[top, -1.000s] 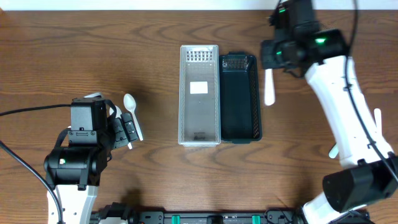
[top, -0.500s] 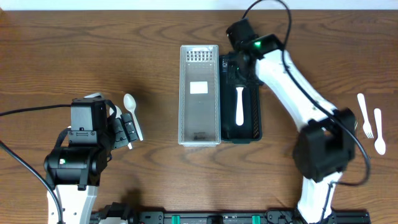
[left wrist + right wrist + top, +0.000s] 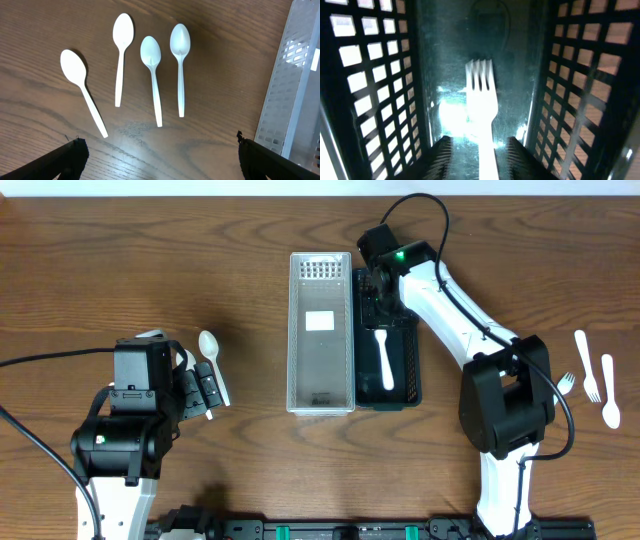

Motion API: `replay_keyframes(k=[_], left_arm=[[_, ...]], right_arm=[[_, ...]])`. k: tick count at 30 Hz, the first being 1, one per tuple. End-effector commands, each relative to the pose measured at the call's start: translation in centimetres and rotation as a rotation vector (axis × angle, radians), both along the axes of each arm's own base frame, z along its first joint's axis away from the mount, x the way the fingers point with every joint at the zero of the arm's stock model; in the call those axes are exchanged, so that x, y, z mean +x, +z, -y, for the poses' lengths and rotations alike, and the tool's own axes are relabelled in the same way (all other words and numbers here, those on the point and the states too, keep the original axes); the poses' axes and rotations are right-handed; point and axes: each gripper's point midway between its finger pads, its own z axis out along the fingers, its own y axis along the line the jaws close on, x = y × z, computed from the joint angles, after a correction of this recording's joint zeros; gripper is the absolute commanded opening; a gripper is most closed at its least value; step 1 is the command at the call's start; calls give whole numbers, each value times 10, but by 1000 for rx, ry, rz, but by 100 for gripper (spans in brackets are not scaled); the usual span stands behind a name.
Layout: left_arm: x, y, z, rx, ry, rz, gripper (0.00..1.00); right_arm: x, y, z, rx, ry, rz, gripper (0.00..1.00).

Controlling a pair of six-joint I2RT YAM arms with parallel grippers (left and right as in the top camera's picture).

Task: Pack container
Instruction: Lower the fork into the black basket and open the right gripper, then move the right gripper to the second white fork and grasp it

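Observation:
A white plastic fork lies lengthwise on the floor of the black mesh container. My right gripper hangs over the container's far end. In the right wrist view the fork lies between the jaws, which are open with a gap on each side. A clear container stands beside the black one. My left gripper is open and empty over the table, just short of several white spoons. One of the spoons shows from overhead.
Two more white forks and a white spoon lie on the table at the far right. The clear container's perforated wall is at the right edge of the left wrist view. Dark wooden table all round.
My right arm swung left from beside the black container to over it, carrying the fork. The fork now lies in the black container with the jaws apart. The left arm has not moved.

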Motion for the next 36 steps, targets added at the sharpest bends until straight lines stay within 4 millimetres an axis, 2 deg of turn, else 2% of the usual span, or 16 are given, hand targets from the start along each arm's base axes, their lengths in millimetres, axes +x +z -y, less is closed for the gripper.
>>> replay_keyframes(k=[1,3,4,6,8,9,11,12,13,14,16,19,23,28,33,36], left_arm=[[1,5,1,-1,-1,11,98],[1,5,1,-1,-1,11,98],[1,5,1,-1,-1,11,98],[1,5,1,-1,-1,11,98],[1,5,1,-1,-1,11,98],[1,5,1,-1,-1,11,98],[1,5,1,-1,-1,11,98],[1,5,1,-1,-1,11,98],[1,5,1,-1,-1,11,98],[1,5,1,-1,-1,11,98],[1,5,1,-1,-1,11,98],[1,5,1,-1,-1,11,98],[1,5,1,-1,-1,11,98],[1,5,1,-1,-1,11,98],[1,5,1,-1,-1,10,98],[0,4,0,-1,-1,7,98]], right_arm=[[11,37,0,34,32,82,55],[17,61,3,51,34,133,62],[20,79,6,61,39,166,72],[24,115,17,72,20,237,85],[25,147,33,85,-18,303,89],[24,167,48,98,-67,341,90],[18,189,80,101,-193,377,93],[12,198,103,94,-283,384,96],[3,206,131,83,-398,383,99],[-3,209,149,73,-467,376,99],[-22,211,200,48,-642,344,99],[-45,201,258,5,-809,274,99],[-70,167,313,-34,-970,173,99],[-94,110,350,-52,-1073,77,99],[-115,52,368,-64,-1084,27,99],[-117,26,375,-63,-1042,43,99]])
